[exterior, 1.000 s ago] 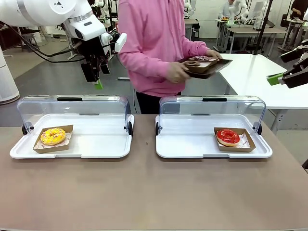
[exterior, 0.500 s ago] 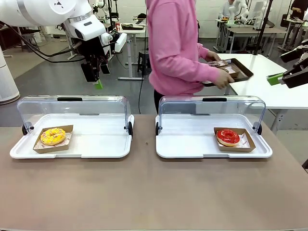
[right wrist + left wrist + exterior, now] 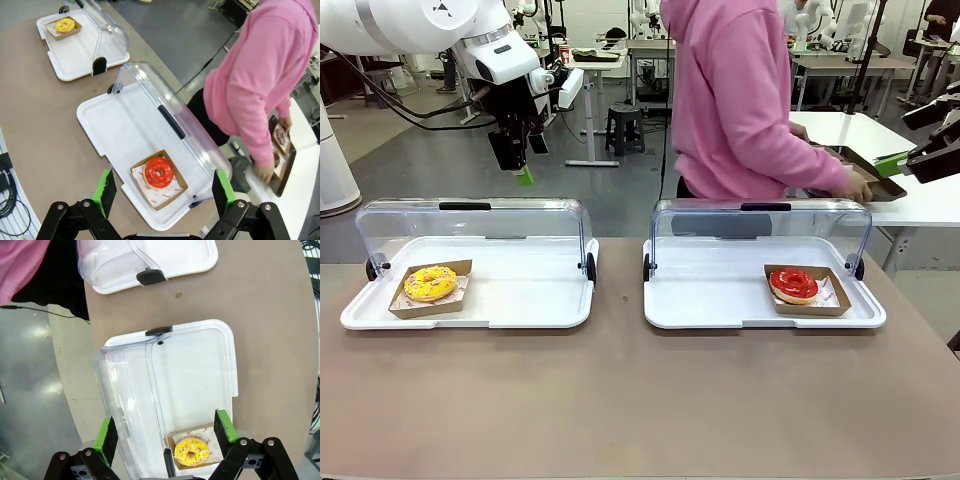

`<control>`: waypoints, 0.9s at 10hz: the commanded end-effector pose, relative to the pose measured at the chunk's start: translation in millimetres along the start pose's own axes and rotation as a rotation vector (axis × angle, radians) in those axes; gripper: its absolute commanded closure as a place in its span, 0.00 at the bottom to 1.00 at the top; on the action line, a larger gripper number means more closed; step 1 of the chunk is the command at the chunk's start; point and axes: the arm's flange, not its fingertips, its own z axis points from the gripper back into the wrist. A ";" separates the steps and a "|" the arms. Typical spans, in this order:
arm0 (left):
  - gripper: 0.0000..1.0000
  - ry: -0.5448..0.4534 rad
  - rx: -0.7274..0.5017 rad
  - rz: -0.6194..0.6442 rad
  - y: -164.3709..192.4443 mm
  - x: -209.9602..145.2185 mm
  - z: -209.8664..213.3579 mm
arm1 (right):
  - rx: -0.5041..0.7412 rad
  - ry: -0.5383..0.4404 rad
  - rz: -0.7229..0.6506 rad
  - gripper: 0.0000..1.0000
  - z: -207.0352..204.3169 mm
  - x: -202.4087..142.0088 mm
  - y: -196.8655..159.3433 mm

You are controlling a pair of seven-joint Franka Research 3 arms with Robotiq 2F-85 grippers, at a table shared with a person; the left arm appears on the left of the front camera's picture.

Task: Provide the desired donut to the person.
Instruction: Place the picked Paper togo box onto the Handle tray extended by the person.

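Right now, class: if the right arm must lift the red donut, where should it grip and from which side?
Grip the brown cardboard tray under the red donut by its edges, coming from above on the near side: the display case lid is swung open behind it, and the glaze looks soft.

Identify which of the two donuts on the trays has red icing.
The red donut in the right tray; the left tray's donut is yellow with sprinkles.

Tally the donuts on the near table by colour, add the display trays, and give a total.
Yellow donut: 1
Red donut: 1
White display trays with clear lids, left and right: 2
Total: 4
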 end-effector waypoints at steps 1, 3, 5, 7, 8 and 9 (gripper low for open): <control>0.00 -0.015 0.001 0.040 -10.9 -17.8 15.7 | -0.001 0.021 -0.003 0.00 -0.8 -0.7 1.1; 0.00 -0.196 0.010 0.180 -49.0 -84.6 52.0 | -0.001 0.021 -0.003 0.00 -0.8 -0.7 1.1; 0.00 -0.317 0.016 0.325 -91.9 -138.3 61.6 | -0.001 0.021 -0.003 0.00 -0.8 -0.7 1.1; 0.00 -0.450 0.060 0.479 -132.2 -179.1 60.0 | -0.001 0.021 -0.003 0.00 -0.8 -0.7 1.1; 0.00 -0.517 0.070 0.535 -148.2 -194.0 58.8 | -0.001 0.021 -0.003 0.00 -0.8 -0.7 1.1; 0.00 -0.557 0.101 0.593 -164.3 -208.0 58.8 | -0.001 0.021 -0.003 0.00 -0.8 -0.7 1.1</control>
